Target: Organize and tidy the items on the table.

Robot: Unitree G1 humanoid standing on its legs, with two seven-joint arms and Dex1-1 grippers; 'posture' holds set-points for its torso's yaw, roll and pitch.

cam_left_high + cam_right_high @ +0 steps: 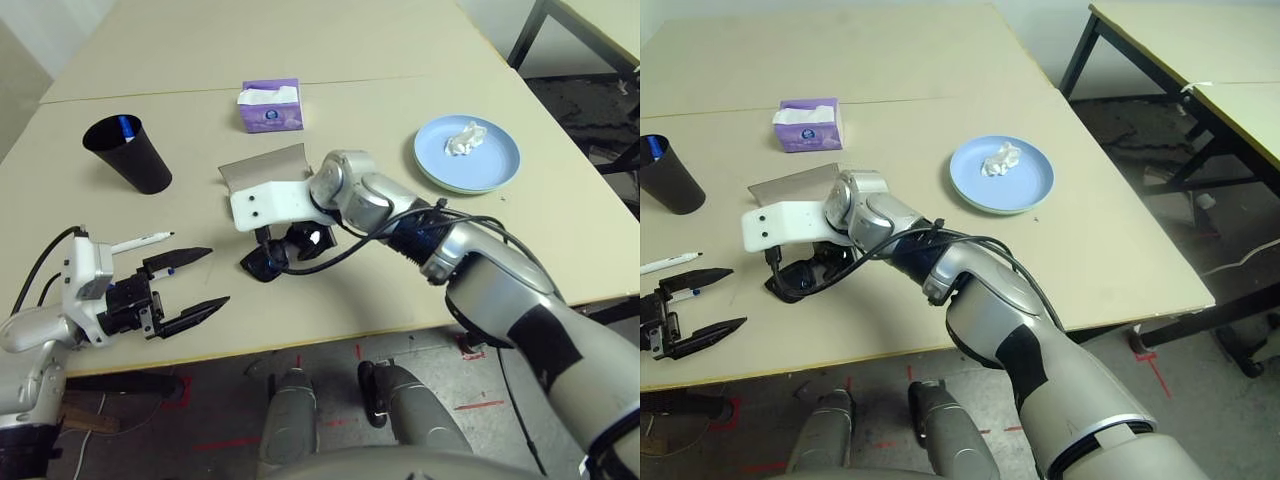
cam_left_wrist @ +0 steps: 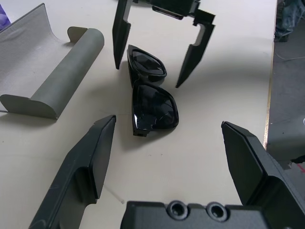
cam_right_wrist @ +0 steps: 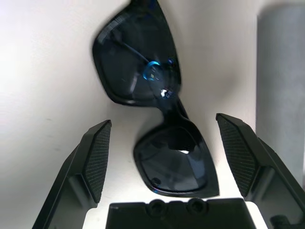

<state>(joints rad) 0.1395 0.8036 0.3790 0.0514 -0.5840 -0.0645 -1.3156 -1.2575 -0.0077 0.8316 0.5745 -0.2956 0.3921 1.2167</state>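
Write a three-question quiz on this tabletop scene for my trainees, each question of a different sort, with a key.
1. True or false: the right gripper has closed on the black sunglasses.
2. What lies on the blue plate?
3. The open grey glasses case lies: A) beside the sunglasses, B) inside the black cup, C) on the plate.

Key: 1 false, its fingers straddle one lens, open. 2 a crumpled white tissue. 3 A.
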